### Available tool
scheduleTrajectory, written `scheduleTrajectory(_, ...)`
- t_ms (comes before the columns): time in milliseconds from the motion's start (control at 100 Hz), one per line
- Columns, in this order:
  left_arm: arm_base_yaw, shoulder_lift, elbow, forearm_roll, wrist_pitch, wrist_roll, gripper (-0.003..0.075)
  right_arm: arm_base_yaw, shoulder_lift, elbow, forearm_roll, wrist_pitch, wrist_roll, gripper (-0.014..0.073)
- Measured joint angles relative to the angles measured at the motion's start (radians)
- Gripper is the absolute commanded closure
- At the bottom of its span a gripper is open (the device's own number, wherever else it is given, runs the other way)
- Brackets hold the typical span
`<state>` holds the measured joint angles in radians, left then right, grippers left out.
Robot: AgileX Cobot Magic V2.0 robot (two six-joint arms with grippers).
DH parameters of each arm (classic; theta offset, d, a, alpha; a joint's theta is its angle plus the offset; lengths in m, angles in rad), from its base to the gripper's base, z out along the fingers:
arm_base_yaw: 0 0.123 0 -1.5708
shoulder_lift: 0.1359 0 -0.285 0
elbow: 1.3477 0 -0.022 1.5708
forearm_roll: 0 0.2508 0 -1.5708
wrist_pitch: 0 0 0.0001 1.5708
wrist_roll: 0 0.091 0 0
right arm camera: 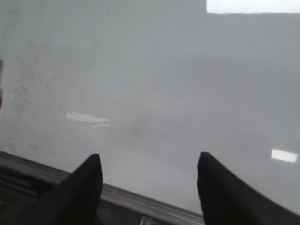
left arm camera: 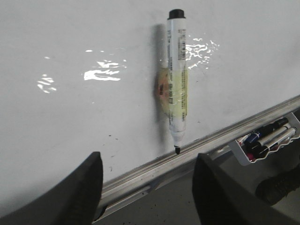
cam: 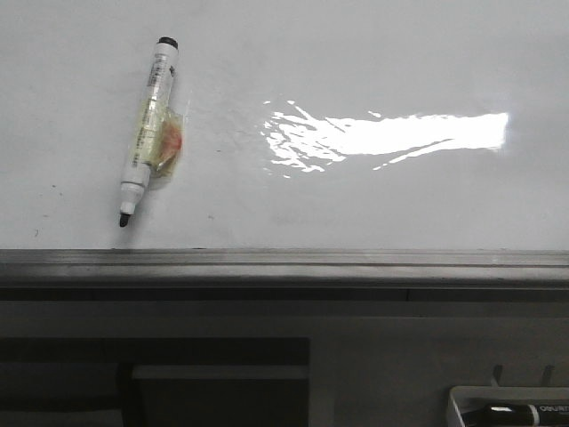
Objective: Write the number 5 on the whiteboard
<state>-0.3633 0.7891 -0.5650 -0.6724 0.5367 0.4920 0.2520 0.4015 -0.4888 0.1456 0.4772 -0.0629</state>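
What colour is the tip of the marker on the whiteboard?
Black. The marker tip shows best in the front view, against the whiteboard.

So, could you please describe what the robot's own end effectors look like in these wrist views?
Only the fingers show. The left end effector has two broad, dark grey to black fingers with rounded, tapering tips and a smooth matt surface. The right end effector looks the same: two plain dark fingers. No markings, cables or arm links are visible in any view.
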Motion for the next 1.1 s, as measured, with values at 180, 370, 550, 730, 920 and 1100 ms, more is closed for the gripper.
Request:
scheduleTrajectory(180, -0.136, 0.11, -0.002, -0.011, -0.12, 0.001, 0.0339, 0.023, 0.023, 0.0, 0.001, -0.011, -0.003, 0.0193)
scheduleTrajectory(370, -0.241, 0.218, -0.004, -0.041, -0.247, -0.026, 0.0339, 0.023, 0.058, 0.0, 0.002, -0.029, -0.003, 0.0193)
scheduleTrajectory(550, -0.268, 0.318, -0.029, -0.05, -0.311, -0.031, 0.0339, 0.023, 0.075, 0.0, 0.002, -0.044, -0.003, 0.0193)
scheduleTrajectory(730, -0.268, 0.406, -0.069, -0.055, -0.362, -0.032, 0.0354, 0.023, 0.085, 0.0, 0.002, -0.051, -0.003, 0.0193)
scheduleTrajectory(920, -0.275, 0.463, -0.092, -0.064, -0.363, -0.032, 0.0459, 0.023, 0.085, 0.0, 0.002, -0.057, -0.003, 0.0193)
scheduleTrajectory(1100, -0.276, 0.488, -0.094, -0.067, -0.33, -0.032, 0.0743, 0.023, 0.085, 0.0, 0.002, -0.059, -0.004, 0.0194)
